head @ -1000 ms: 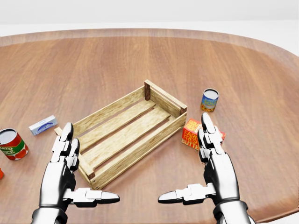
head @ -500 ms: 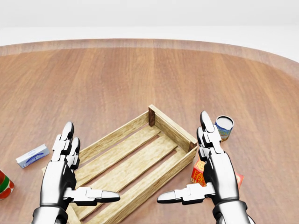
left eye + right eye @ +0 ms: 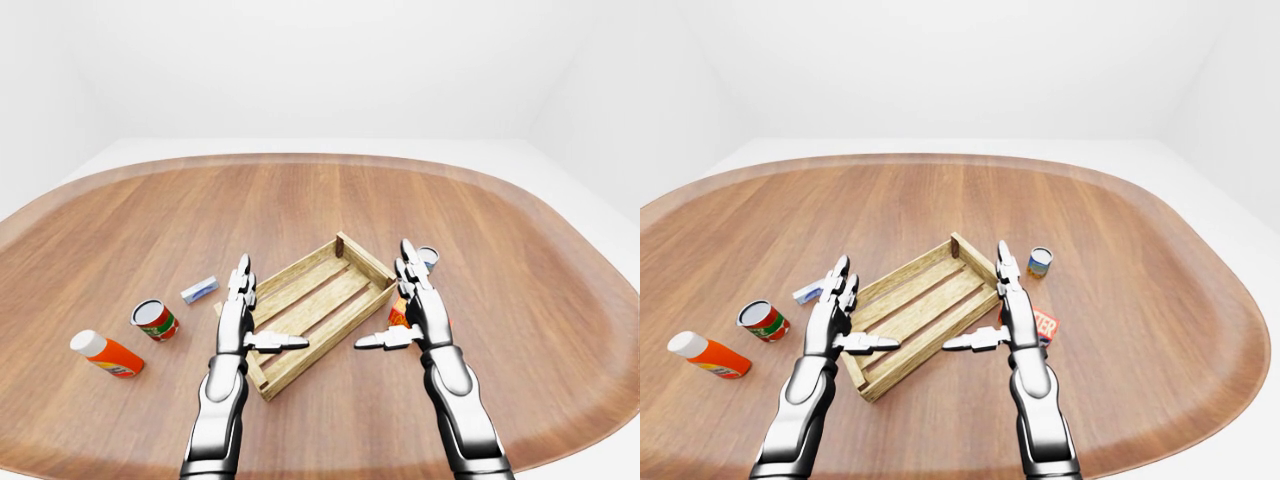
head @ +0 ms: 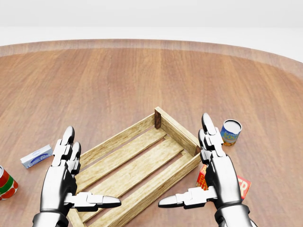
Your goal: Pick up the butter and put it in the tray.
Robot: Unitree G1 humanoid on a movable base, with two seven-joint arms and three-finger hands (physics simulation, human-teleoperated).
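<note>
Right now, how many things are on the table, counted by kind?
Cans: 2, one red-labelled, one blue-labelled
Boxes: 2, butter and a small blue-and-white one
Bottles: 1, orange with a white cap
Wooden trays: 1
Total: 6

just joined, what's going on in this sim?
Nothing is held. The left hand and right hand hover open over the round wooden table, flanking the empty slatted wooden tray. The red-orange butter box lies on the table just right of the tray, partly hidden by the right hand, not yet gripped. A blue can, small blue-white box, red can and orange bottle sit around.
</note>
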